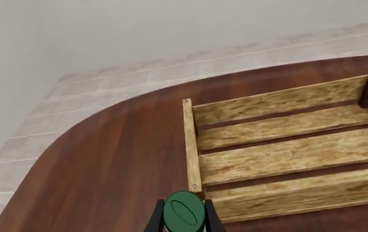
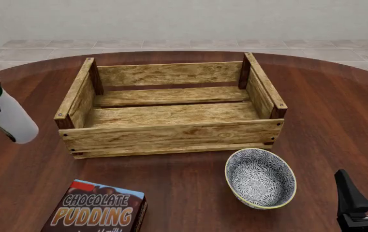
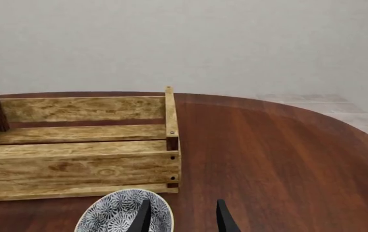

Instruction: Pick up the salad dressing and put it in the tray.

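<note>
Chocolate pudding box sat closest to the lens, right at the near edge of the table, a bit left of the middle; next to it toward the right was the round patterned bowl, just off the tray's near right corner; the salad dressing was up off the table at its left edge, held tilted, cap toward the far left, well left of the tray's left wall; in the left wrist view the left gripper's dark fingers sat on either side of the green cap, so I'd call it clenched on the bottle; the right gripper was parked at the near right corner with its jaws spread and nothing between them; my take on doing this step well: carry the bottle rightward with enough height to clear the tray's left wall, stop over the slatted floor rather than over the rim, lower it before letting go, and lay it along a board so it doesn't roll or wedge in a gap; as for writing, only "CHOCOLATE PUDDING" on the box could be read; the bottle's label didn't show from any angle; the bowl had a pattern only, no text.
</note>
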Robot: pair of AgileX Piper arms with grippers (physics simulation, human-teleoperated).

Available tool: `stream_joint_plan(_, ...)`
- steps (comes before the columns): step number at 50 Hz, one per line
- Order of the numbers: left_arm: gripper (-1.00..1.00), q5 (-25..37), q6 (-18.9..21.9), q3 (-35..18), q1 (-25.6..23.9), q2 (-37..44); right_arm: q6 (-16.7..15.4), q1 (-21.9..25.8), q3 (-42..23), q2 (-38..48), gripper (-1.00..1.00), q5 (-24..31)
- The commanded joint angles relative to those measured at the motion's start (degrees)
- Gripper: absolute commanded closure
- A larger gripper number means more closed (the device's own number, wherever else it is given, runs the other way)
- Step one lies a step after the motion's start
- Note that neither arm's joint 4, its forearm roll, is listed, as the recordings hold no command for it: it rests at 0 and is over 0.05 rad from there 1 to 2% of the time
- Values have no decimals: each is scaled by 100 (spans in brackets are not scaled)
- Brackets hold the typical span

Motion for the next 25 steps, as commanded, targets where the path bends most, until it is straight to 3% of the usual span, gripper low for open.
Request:
stream_joint_plan(1,100,-164,136,-452,-313,534,-19,11,1,21,-100,-20)
stream_joint_plan(25,100,-315,114,-1123,-984,1350,37,-13,3,62,-100,-52)
